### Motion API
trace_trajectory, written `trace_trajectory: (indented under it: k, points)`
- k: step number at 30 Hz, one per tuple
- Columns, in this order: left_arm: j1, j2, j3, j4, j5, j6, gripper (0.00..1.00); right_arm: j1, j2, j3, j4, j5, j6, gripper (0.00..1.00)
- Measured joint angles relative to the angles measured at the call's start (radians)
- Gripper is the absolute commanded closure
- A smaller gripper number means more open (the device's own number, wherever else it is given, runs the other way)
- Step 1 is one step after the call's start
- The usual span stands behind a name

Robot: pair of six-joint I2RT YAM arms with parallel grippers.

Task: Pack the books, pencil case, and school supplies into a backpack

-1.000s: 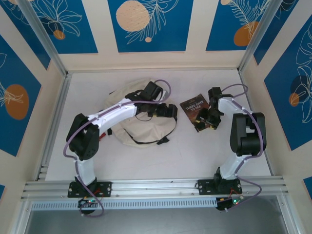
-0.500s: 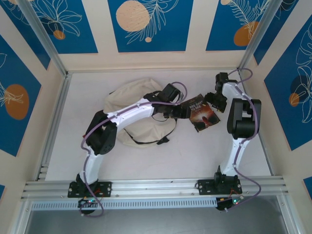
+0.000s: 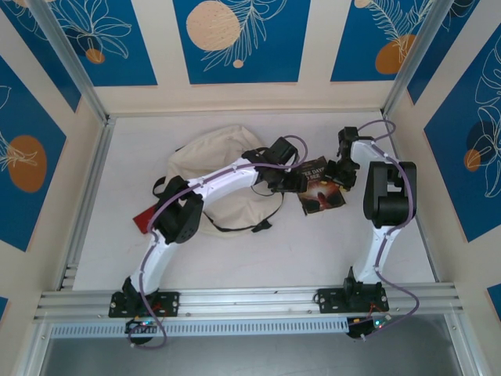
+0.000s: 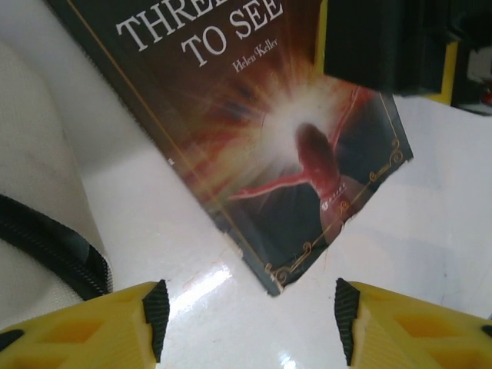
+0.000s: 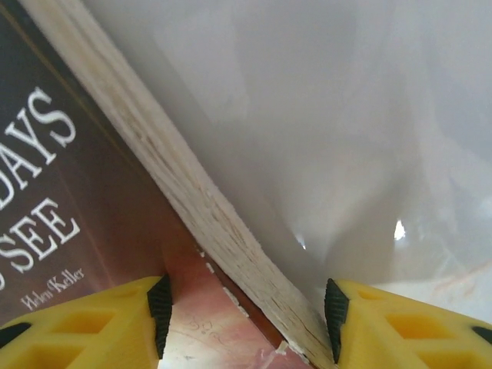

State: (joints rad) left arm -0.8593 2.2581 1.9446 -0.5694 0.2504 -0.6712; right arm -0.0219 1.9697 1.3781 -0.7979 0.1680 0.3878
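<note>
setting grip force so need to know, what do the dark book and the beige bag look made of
Dark brown paperback book: paper pages under a glossy card cover, going by the glare on the cover and the rough cream page edge. Cream-beige canvas backpack: apparently matte woven fabric, soft and creased; its black straps look like webbing.

A cream-beige canvas backpack with black straps blocks the left-centre of the white tabletop. Just to its right lies a dark brown paperback book, hemmed in by the left gripper on one side and the right gripper on the other. The left gripper's yellow fingers stand apart over bare tabletop and the book's corner. The near tabletop, in front of backpack and book, lies free.
</note>
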Motion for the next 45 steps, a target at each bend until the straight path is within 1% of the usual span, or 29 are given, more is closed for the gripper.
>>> trace_trajectory:
  k: [3,7,11,12,15,19,26,29,34,40,43,45]
  points:
    - [-0.001,0.028,0.032,-0.016,-0.005,0.006,0.42,0.027,-0.048,-0.069,0.0,-0.005,0.032,0.47]
    - [-0.003,0.068,0.074,-0.048,-0.039,0.027,0.42,0.074,-0.123,-0.171,-0.003,-0.018,0.078,0.48]
    - [-0.009,0.106,0.096,-0.079,-0.092,0.038,0.46,0.103,-0.189,-0.257,-0.003,-0.051,0.118,0.5]
    - [-0.011,0.114,0.097,-0.086,-0.105,0.042,0.48,0.103,-0.2,-0.269,-0.003,-0.059,0.123,0.5]
    - [-0.017,0.13,0.097,-0.106,-0.145,0.05,0.5,0.1,-0.206,-0.277,-0.001,-0.071,0.13,0.51]
    - [-0.02,0.14,0.098,-0.109,-0.16,0.05,0.55,0.1,-0.206,-0.276,-0.002,-0.074,0.132,0.51]
    - [-0.02,0.161,0.119,-0.128,-0.174,0.049,0.62,0.105,-0.203,-0.266,-0.015,-0.076,0.124,0.6]
    - [-0.02,0.169,0.13,-0.142,-0.183,0.05,0.63,0.113,-0.207,-0.265,-0.031,-0.074,0.122,0.65]
    - [-0.02,0.177,0.142,-0.153,-0.194,0.049,0.63,0.132,-0.246,-0.251,-0.085,-0.062,0.127,0.84]
    - [-0.02,0.182,0.15,-0.156,-0.196,0.05,0.63,0.141,-0.29,-0.245,-0.11,-0.056,0.138,1.0]
    - [-0.02,0.182,0.152,-0.157,-0.195,0.05,0.61,0.141,-0.292,-0.245,-0.109,-0.056,0.143,1.0]
    - [-0.016,0.181,0.152,-0.156,-0.179,0.053,0.56,0.141,-0.303,-0.247,-0.108,-0.056,0.144,1.0]
